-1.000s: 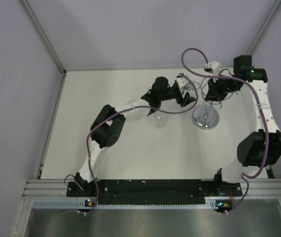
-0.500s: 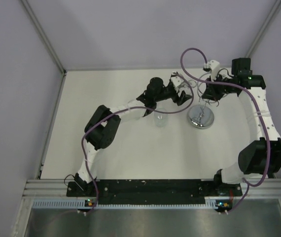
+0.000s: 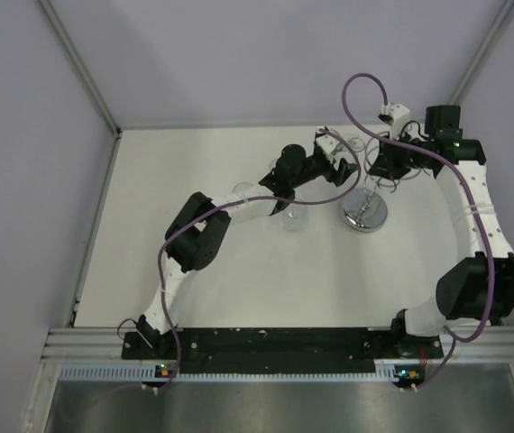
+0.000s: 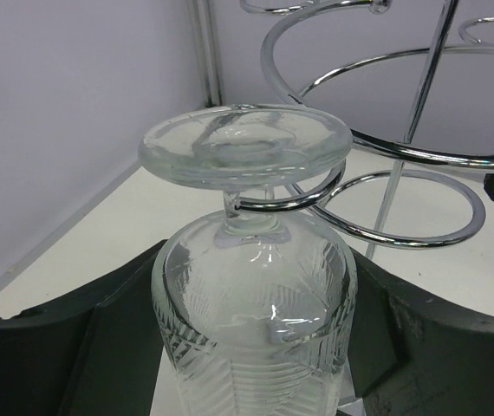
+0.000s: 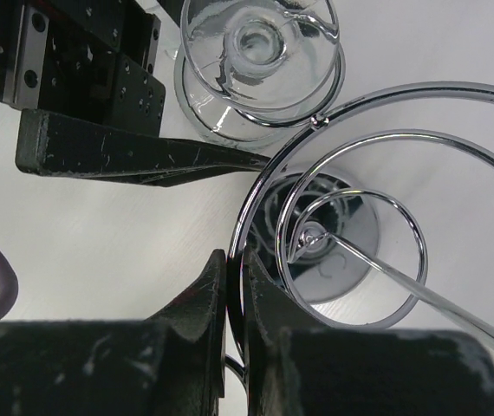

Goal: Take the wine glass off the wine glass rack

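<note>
The wine glass [image 4: 247, 149] hangs upside down (foot on top, bowl below), its stem threaded through a looped arm on the left side of the wine glass rack [image 3: 365, 215], far on the table [image 3: 194, 298]. The left claw [image 4: 257, 269] is closed on its bowl. The right claw [image 5: 234, 260], nearly fully closed, pinches one of the rack's wire loops.

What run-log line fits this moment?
left end effector: around wine glass bowl, contact unclear | right end effector: shut on wine glass rack | glass: hanging in loop
</note>
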Available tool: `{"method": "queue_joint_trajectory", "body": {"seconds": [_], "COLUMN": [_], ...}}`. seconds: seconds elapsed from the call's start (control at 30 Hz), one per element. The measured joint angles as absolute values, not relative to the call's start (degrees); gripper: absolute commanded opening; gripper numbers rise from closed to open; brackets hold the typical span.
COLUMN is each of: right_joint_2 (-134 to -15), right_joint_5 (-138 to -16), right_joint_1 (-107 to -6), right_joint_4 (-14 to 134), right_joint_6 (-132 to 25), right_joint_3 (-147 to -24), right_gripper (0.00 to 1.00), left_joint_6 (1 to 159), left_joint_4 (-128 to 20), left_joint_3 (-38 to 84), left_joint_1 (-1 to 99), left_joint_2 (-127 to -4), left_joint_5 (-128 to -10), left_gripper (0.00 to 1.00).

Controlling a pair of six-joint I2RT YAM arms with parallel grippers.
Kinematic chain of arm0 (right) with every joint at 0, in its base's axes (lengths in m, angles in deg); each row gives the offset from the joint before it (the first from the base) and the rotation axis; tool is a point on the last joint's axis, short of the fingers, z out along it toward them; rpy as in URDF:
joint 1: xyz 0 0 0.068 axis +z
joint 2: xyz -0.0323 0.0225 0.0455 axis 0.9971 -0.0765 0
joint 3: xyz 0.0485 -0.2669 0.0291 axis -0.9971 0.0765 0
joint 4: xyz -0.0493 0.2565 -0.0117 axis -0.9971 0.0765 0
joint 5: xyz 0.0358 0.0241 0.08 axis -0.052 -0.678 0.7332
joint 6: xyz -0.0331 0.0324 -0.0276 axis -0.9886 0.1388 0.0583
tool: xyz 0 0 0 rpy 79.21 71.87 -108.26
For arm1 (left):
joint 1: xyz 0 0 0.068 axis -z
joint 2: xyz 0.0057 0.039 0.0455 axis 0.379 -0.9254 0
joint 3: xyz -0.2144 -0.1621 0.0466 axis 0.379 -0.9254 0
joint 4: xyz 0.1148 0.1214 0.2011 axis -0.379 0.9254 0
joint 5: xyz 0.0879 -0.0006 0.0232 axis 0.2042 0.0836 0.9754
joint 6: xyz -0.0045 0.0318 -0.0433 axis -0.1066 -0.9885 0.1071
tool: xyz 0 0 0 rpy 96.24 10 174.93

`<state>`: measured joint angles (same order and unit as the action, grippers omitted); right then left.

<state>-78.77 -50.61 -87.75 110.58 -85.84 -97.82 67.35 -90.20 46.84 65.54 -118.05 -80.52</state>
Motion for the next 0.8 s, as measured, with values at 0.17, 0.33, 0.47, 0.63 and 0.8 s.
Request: {"method": "queue_joint_trajectory", "body": {"seconds": [0.17,0.33,0.47,0.63,0.8], "right_joint_2": [-79.05,-81.65,-83.49,-84.96,-85.22], "right_joint_5": [-51.61,-52.33,-53.73,-54.21,-57.45], "right_joint_1": [-87.66,-86.65,-85.30,-83.90,-83.46], "right_joint_4": [109.35,109.81,112.02,115.32,115.34], "right_joint_6": [-81.04,-78.92,-80.05,-80.97,-81.43], "right_joint_3": [-98.08,-101.16,-104.44,-106.95,-107.92], "right_gripper": [0.00,0.00,0.00,0.00,0.00], "left_joint_6": [68.97,69.05,69.03,68.55,67.94], "left_joint_4": [-92.27,-92.73,-93.32,-94.61,-95.53], "left_joint_3": [47.21,49.50,52.21,53.94,53.96], "left_joint_1": [66.28,66.39,65.25,63.55,62.30], "left_joint_2": [-118.83,-120.78,-123.10,-124.43,-124.43], "left_joint_5": [-75.36,-70.75,-66.25,-63.14,-62.34], "left_gripper": [0.00,0.00,0.00,0.00,0.00]}}
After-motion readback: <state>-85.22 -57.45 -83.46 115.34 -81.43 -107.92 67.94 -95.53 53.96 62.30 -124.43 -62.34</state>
